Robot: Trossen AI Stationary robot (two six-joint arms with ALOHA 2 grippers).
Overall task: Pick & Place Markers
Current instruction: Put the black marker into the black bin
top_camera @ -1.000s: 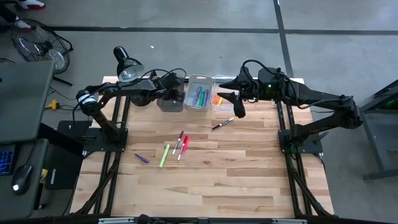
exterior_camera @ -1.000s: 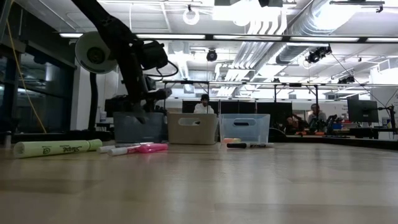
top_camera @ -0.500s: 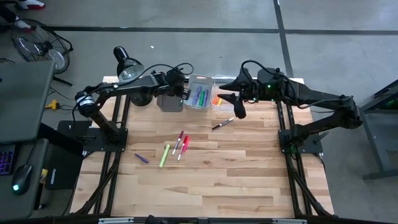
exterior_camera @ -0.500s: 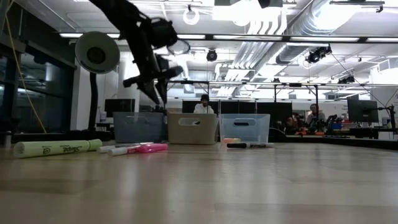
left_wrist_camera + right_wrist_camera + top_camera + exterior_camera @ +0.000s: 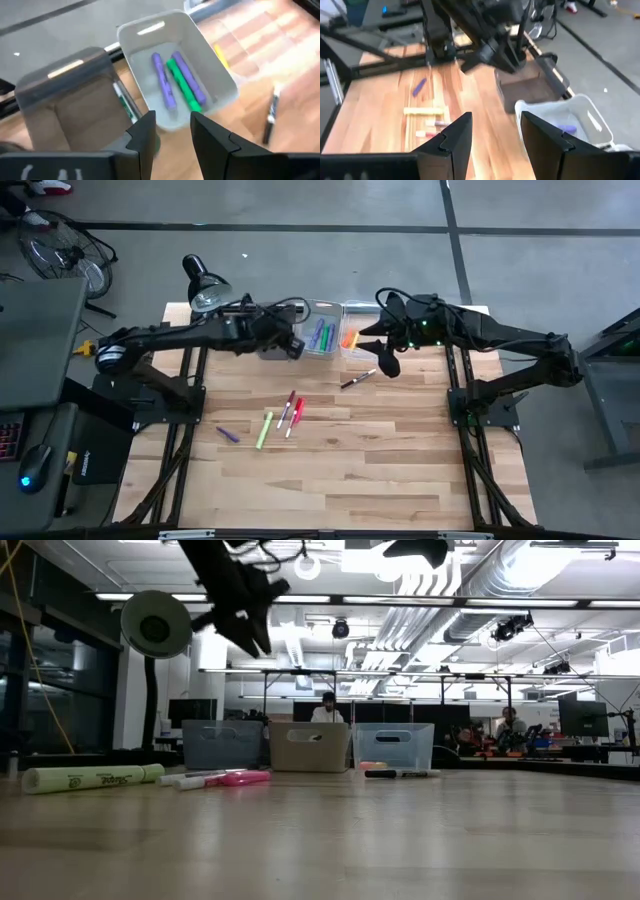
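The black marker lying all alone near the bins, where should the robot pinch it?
Probably the middle of the black marker, from straight above. It lies flat on the table, slanted, so the fingers should close across its thin barrel. The open right gripper hovers closest; nothing crowds it.

Grey concrete floor (image 5: pixel 300 205), floor fan (image 5: pixel 60 255), desk lamp (image 5: pixel 203 283), bright ceiling strip lights (image 5: pixel 400 602), exposed ducts (image 5: pixel 470 580)

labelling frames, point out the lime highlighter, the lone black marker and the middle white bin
lime highlighter (image 5: pixel 264 430), high view, mid-barrel
lone black marker (image 5: pixel 357 377), high view, mid-barrel
middle white bin (image 5: pixel 222 75), left wrist view, side wall
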